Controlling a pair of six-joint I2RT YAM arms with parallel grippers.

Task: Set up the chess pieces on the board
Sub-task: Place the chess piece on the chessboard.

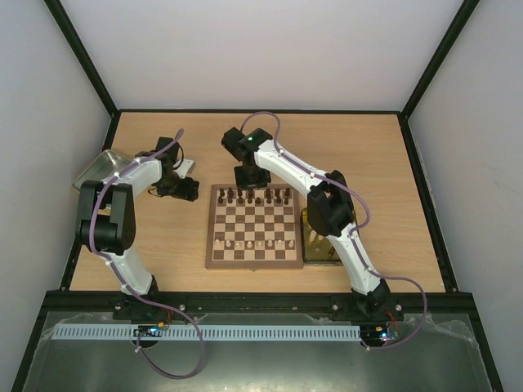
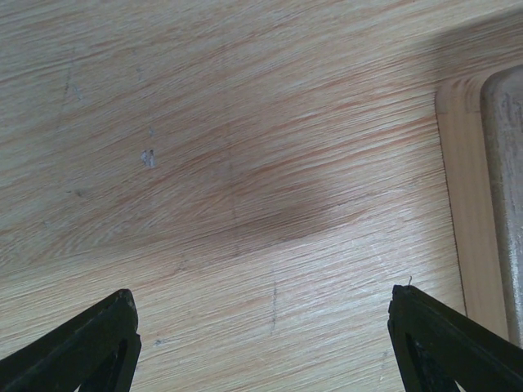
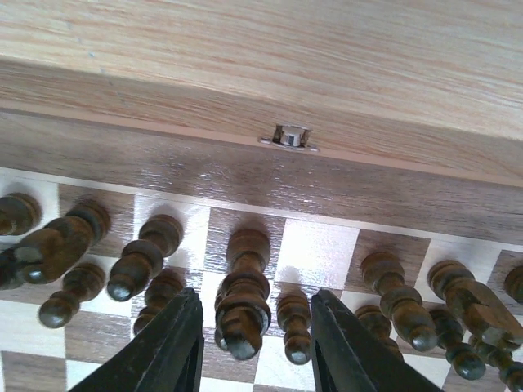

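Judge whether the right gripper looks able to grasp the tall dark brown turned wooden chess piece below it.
Probably yes: the partly open right gripper straddles the tall piece, though a smaller dark pawn stands between its fingers.

Light wood-grain table top is recorded, bordered by a thin black edging. It is enclosed on three sides by plain white panels: back wall, left wall, right wall. The wall joints are marked by black struts rising outward from the far corners. A black rail is fixed along the near edge. A white slotted strip is laid just below it on a grey surface. Lighting is even and diffuse. In the left wrist view a soft shadow is cast on the grain, and a small pale fleck is noted.
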